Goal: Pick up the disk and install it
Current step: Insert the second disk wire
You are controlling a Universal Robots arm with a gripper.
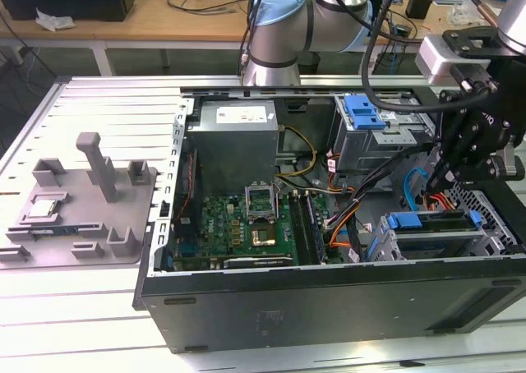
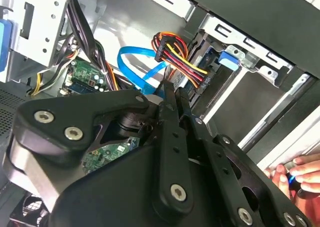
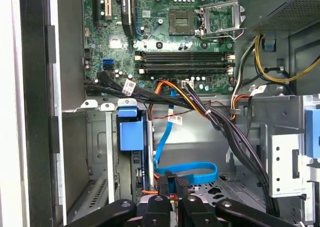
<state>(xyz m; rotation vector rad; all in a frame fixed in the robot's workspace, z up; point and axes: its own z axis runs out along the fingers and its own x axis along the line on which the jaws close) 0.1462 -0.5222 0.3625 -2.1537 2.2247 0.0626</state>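
An open computer case (image 1: 329,295) lies on its side on a metal table (image 1: 99,110). The black gripper (image 3: 173,179) hangs inside the case above the drive bay, its two fingers (image 2: 167,94) closed on a cable. The disk (image 1: 427,223), in its blue carrier, sits slotted in the bay just beside the gripper. It looks already installed, so the step in hand appears to be plugging in the cable; any next move calls for checking that it sits fully home.

An open computer case (image 1: 329,299) is laid on the slatted table (image 1: 90,102). A green motherboard (image 1: 246,229) is seen inside it, with a blue cable (image 3: 187,173) coiled nearby. A grey fixture (image 1: 82,200) is placed toward the exterior view's left.
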